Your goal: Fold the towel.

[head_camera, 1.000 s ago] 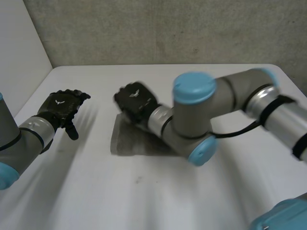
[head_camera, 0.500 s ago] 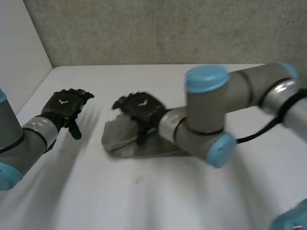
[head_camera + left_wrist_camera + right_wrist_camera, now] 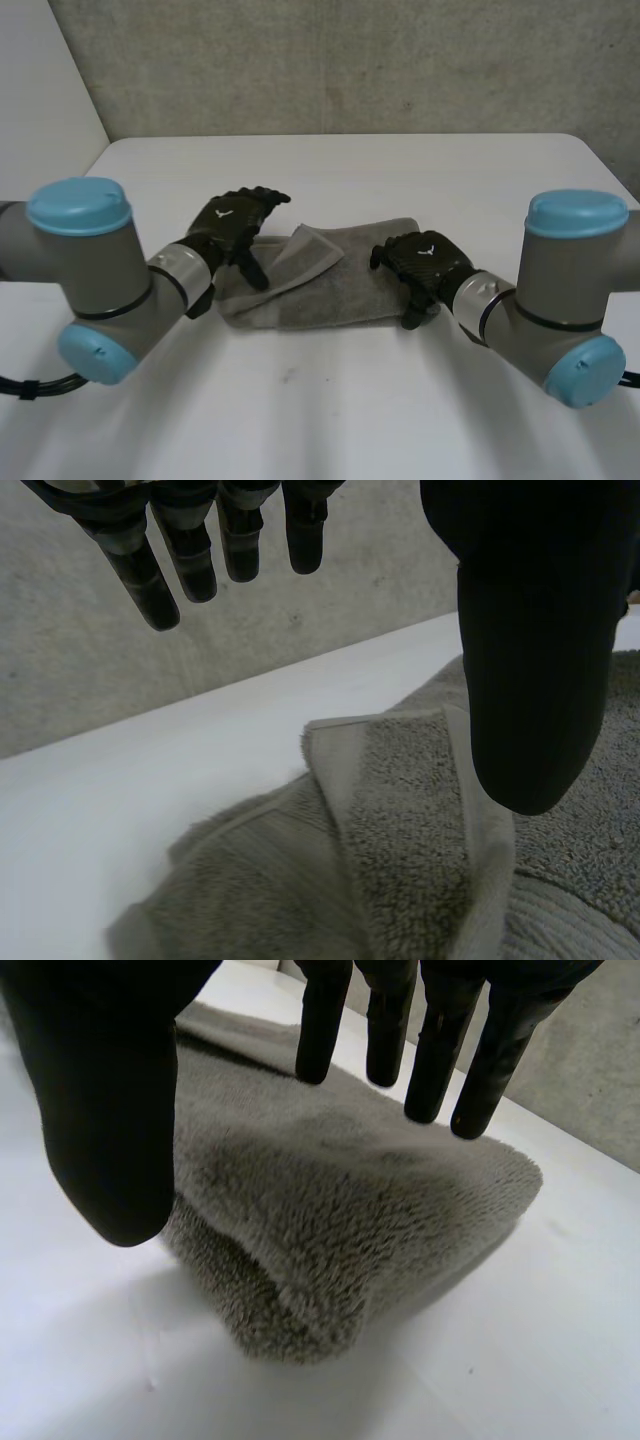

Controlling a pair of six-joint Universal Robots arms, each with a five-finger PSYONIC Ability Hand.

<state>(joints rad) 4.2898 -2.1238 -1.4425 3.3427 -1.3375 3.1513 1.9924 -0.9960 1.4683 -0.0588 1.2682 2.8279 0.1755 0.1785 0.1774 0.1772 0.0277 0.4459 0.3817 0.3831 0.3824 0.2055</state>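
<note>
The grey towel (image 3: 330, 292) lies folded in a long strip at the table's middle, with a loose flap (image 3: 312, 252) turned over its left part. My left hand (image 3: 232, 225) hovers over the towel's left end, fingers straight and open. In the left wrist view its thumb (image 3: 525, 680) hangs above the flap's corner (image 3: 400, 810) without touching it. My right hand (image 3: 425, 262) is at the towel's right end. Seen from the right wrist, the straight fingers (image 3: 435, 1050) and thumb (image 3: 100, 1110) stand apart above the thick folded end (image 3: 330, 1220), open, gripping nothing.
The white table (image 3: 300, 420) has bare room in front of and behind the towel. A grey wall (image 3: 330, 60) rises behind the far edge and a white panel (image 3: 40, 90) stands at the left. Both arms' elbows hang low over the table's near corners.
My right hand left the towel's left part and swung to its right end. The left hand moved right onto the left end. The towel now lies longer, a flap turned over.
</note>
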